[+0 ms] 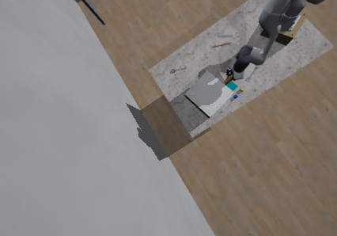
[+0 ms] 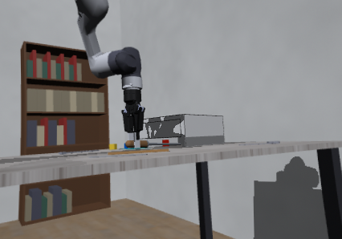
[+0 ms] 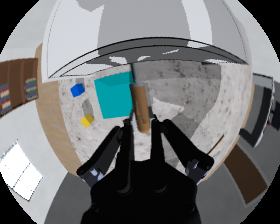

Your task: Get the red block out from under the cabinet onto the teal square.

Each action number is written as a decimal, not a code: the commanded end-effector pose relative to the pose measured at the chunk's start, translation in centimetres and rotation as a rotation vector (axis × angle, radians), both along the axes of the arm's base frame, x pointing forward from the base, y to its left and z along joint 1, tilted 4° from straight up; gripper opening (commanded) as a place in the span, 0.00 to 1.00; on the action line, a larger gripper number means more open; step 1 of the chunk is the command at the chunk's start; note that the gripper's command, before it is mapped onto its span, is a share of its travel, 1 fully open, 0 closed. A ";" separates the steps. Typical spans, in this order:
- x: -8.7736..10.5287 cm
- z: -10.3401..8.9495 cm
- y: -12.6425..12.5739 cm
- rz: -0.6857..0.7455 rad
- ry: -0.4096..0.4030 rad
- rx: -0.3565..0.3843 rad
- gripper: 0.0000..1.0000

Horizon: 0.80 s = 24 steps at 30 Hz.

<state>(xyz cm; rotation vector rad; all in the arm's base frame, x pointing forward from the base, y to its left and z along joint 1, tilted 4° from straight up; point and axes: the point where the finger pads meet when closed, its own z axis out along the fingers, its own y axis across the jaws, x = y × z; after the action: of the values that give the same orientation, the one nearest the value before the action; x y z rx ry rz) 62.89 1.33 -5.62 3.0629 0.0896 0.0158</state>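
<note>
Pincer (image 2: 136, 135) clamped on a wooden-handled tool (image 3: 141, 104), its far end reaching under the cabinet (image 2: 193, 129) toward the red block (image 2: 165, 141); best keep the tool flat on the bench (image 2: 225, 148) and rake slowly toward the teal square (image 3: 112, 95). Exterior view shows the block just under the cabinet's front edge; wrist view hides it but shows the square beside the handle.

the cabinet (image 2: 201, 128) hides most of the red block (image 2: 165, 142) from where i stand, the tool's far end (image 3: 139, 90) vanishes beneath it, and scattered worktop (image 1: 190, 58) bits stay too small to name.
</note>
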 end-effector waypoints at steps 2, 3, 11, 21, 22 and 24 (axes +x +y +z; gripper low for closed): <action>0.2 0.1 0.2 -0.011 -0.007 0.003 0.00; 0.2 0.1 0.2 -0.011 -0.007 0.003 0.00; -0.1 0.1 0.2 -0.012 -0.007 0.003 0.00; -0.8 0.1 0.1 -0.012 -0.007 0.004 0.00; -0.9 0.1 0.1 -0.012 -0.007 0.004 0.00; -1.1 0.1 0.1 -0.013 -0.007 0.004 0.00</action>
<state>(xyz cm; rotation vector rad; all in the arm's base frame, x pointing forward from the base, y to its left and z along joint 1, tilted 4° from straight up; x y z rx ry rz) 61.76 1.51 -5.71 3.0647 0.0867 0.0128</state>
